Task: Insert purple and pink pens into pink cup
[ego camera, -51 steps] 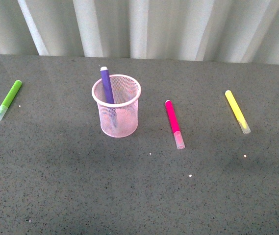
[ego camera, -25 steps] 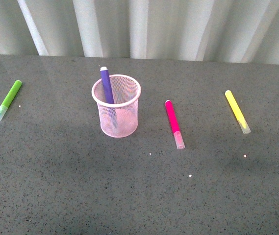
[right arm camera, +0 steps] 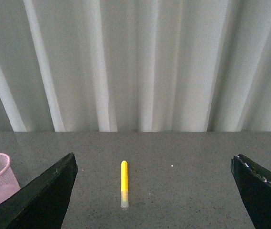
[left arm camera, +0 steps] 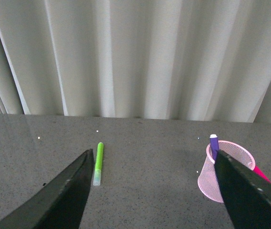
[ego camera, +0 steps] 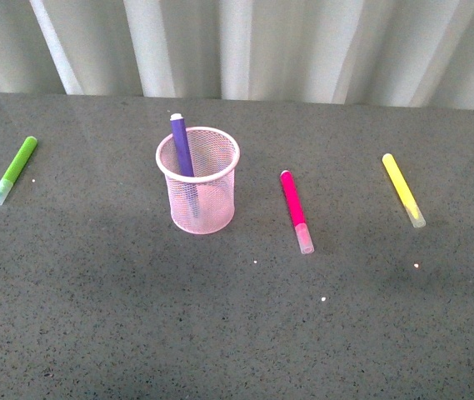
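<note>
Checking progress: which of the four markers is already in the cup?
The purple pen: it stands leaning inside the pink cup, end above the rim. The pink pen, green marker and yellow marker all lie flat on the table.

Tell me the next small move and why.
Probably lower the open right gripper toward the yellow marker, which lies flat on the table right of the cup. The purple pen already stands in the cup, so the other three remain.

Pink mesh cup [ego camera: 210,208], purple pen [ego camera: 179,135]
</note>
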`<state>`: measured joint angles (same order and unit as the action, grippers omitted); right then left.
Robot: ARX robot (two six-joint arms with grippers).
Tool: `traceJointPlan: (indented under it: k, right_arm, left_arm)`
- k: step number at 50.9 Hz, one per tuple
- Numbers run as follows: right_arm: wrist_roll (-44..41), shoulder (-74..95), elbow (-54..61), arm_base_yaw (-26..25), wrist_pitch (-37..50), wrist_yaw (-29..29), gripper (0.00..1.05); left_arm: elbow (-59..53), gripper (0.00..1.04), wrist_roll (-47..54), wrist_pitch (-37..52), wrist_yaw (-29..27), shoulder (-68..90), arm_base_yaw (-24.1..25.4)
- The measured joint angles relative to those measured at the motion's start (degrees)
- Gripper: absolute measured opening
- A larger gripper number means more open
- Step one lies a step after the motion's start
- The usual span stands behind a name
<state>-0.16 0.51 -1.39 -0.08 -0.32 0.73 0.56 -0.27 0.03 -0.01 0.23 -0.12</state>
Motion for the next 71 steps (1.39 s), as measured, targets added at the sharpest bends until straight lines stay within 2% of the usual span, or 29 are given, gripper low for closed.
traceJointPlan:
  k: [4,7,9,17,22,33,57,71]
  right_arm:
    - [0.39,7.93,-5.14,-3.02,-11.85,13.05,0.98]
    - [1.31,16.98,-8.37,-2.62,-14.40,19.39,0.98]
    - [1.81,21.73,-9.62,-1.57,-12.81,20.46,0.98]
    - [5.33,39.91,-15.82,3.32,-4.09,17.64,0.98]
    - [5.64,52.15,-18.62,6.86,3.17,10.84,0.98]
    - [7.28,77.64,-25.73,13.51,14.78,0.79,0.98]
    - [12.79,104.00,-40.79,17.62,15.96,-7.80,0.98]
    - [15.69,112.76,-48.57,19.26,12.24,-8.22,0.98]
  left_arm:
    - [0.00,0.93,0.00,0.00,-0.07,0.00,0.00]
    - [0.00,1.00,0.09,0.00,0.02,-0.02,0.00]
    - [0.00,0.99,0.04,0.00,-0.07,-0.04,0.00]
    - [0.00,0.98,0.04,0.00,0.00,0.00,0.00]
    - [0.00,0.98,0.04,0.00,0.00,-0.02,0.00]
    - [0.00,0.98,0.04,0.00,-0.02,-0.02,0.00]
    - [0.00,0.98,0.04,0.00,0.00,-0.02,0.00]
    - [0.00,0.98,0.04,0.00,0.00,-0.02,0.00]
